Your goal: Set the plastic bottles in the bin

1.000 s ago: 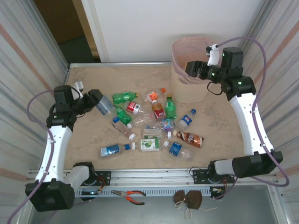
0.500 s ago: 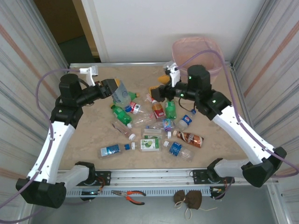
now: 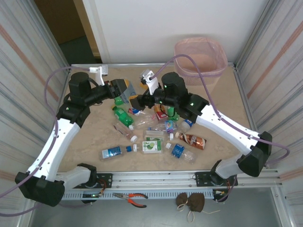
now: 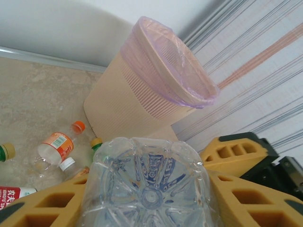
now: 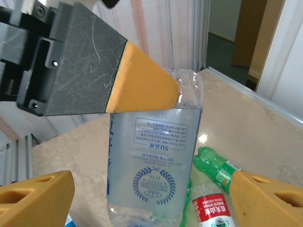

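The left gripper point(image 3: 118, 89) clenches a clear bottle point(image 5: 154, 161) by its body, raised above the far-left part of the table point(image 3: 227, 94). The right gripper point(image 3: 136, 101) faces it with its fingers spread wide, one on each side of the bottle and neither touching it. The bin point(image 4: 142, 94) stands in the far right corner, close to the back rail, with bare tabletop in front of it. The other bottles point(image 3: 156, 135) lie scattered mid-table, leaving the left and right margins clear.
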Motion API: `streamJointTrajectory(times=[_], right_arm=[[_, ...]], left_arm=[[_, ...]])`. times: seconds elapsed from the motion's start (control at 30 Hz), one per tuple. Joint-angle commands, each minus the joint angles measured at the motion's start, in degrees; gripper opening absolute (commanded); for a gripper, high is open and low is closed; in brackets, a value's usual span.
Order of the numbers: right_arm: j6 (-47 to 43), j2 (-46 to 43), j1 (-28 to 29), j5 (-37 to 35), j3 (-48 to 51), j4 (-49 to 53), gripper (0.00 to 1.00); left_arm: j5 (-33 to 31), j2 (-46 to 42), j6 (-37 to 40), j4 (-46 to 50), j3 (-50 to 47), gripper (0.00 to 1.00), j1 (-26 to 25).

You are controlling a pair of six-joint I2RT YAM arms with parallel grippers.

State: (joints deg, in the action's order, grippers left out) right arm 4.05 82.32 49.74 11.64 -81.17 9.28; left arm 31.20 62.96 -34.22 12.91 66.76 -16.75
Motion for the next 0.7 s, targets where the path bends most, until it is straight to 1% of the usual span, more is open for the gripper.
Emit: streamJointTrajectory(times=[0.0,0.23,0.4,0.5,0.67], right_arm=[[1.78,1.5,0.68,-1.04,-2.6,-3.6,0.85],[3.06,5.39,0.76,0.88,-4.68,-5.32,0.84],[3.34,7.96,0.73,1.44,-6.21,-5.58,0.82],[3.26,8.86,0.71,1.56,-6.83,-5.71,0.77],[3.05,9.33,0.78,2.15,-7.04,-5.33,0.65]], left_arm=[[-0.41,-0.29,-0.15,-2.76,2.56,0.44,-0.54],[-0.02,-0.13,-0.74,-2.65,2.57,0.44,-0.94],[0.14,-0.37,-1.05,-2.67,2.67,0.44,-0.97],[-0.05,-0.47,-1.03,-2.65,2.67,0.45,-1.04],[-0.11,-0.38,-1.08,-2.53,2.8,0.45,-1.08]])
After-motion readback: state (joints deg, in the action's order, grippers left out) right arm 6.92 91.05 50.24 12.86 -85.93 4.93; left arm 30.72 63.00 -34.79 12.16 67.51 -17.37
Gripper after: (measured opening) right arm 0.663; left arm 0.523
